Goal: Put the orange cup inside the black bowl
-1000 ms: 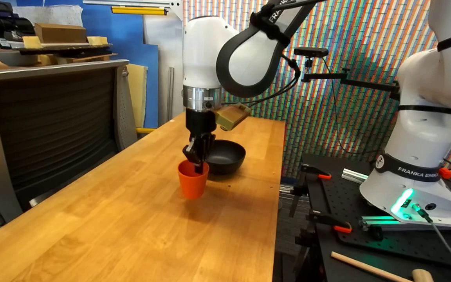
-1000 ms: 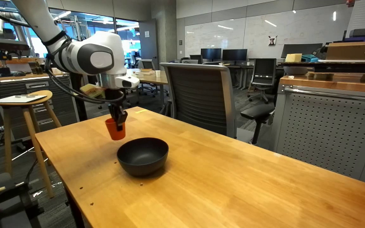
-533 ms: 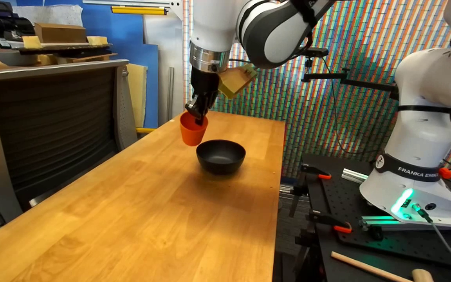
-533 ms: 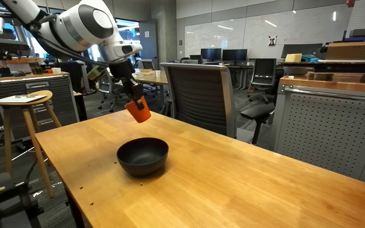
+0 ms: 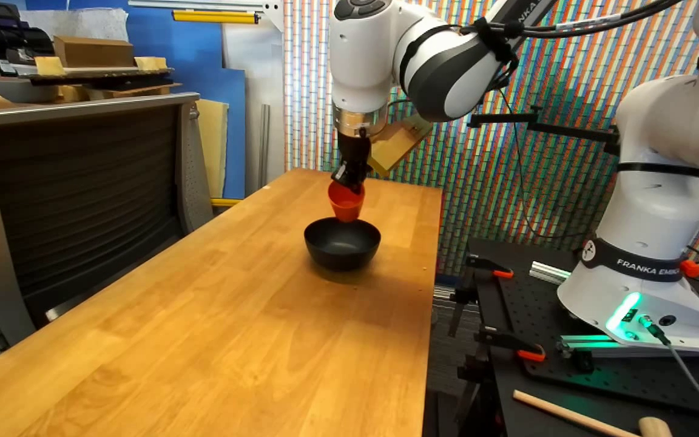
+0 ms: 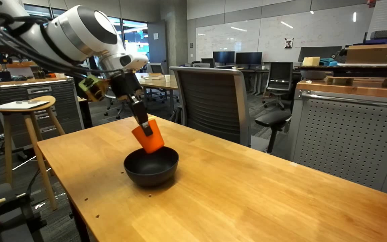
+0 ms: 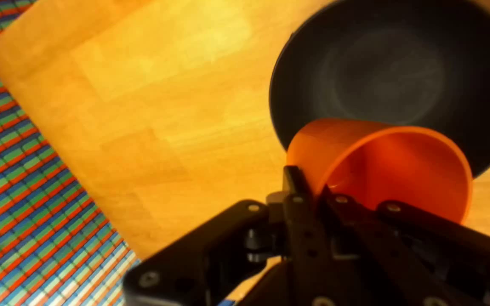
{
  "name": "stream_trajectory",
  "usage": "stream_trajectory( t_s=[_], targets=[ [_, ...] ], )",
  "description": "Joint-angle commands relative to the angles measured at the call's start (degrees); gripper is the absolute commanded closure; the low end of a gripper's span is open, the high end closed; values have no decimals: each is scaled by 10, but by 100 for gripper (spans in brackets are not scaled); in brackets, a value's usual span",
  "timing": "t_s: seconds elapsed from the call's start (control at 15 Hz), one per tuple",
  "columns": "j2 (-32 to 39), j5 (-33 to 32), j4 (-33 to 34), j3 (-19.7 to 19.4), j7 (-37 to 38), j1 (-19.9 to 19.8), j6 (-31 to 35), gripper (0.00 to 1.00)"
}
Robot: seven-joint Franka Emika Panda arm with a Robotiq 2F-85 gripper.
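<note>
Gripper pinches tilted orange cup over black bowl; rim clearance unclear.

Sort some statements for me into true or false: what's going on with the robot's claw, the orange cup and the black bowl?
1. The gripper pinches the orange cup by its wall. True.
2. The cup is held perfectly upright. False: it is tilted, as an exterior view shows.
3. The black bowl sits open side up on the table. True.
4. The cup stands free on the bowl's floor. False: the gripper holds it, with its base close to the bowl's rim; whether they touch is hard to tell.
5. The bowl is wider across than the cup. True.
</note>
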Motion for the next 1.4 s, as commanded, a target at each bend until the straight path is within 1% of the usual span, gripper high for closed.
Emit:
stream_trajectory(
  t_s=[0.0, 0.13, 0.27, 0.33, 0.4, 0.47, 0.53, 0.6, 0.8, 1.07, 1.2, 1.33],
  targets=[
    [19, 115, -28, 13, -70, -32, 90, 99],
    [38, 176, -38, 13, -118, -39, 165, 99],
    [58, 235, -38, 14, -169, -42, 211, 99],
    [65, 263, -36, 15, -191, -42, 222, 98],
    [71, 284, -34, 14, -211, -41, 227, 71],
    [75, 285, -30, 8, -218, -36, 225, 69],
    [76, 279, -29, 2, -219, -30, 222, 64],
    [77, 273, -29, -1, -219, -26, 218, 54],
    [67, 247, -30, -5, -210, -13, 203, 31],
    [32, 223, -40, 9, -209, 14, 191, 2],
    [2, 212, -46, 25, -220, 27, 176, 0],
    [-34, 230, -54, 49, -253, 28, 146, 0]
  ],
)
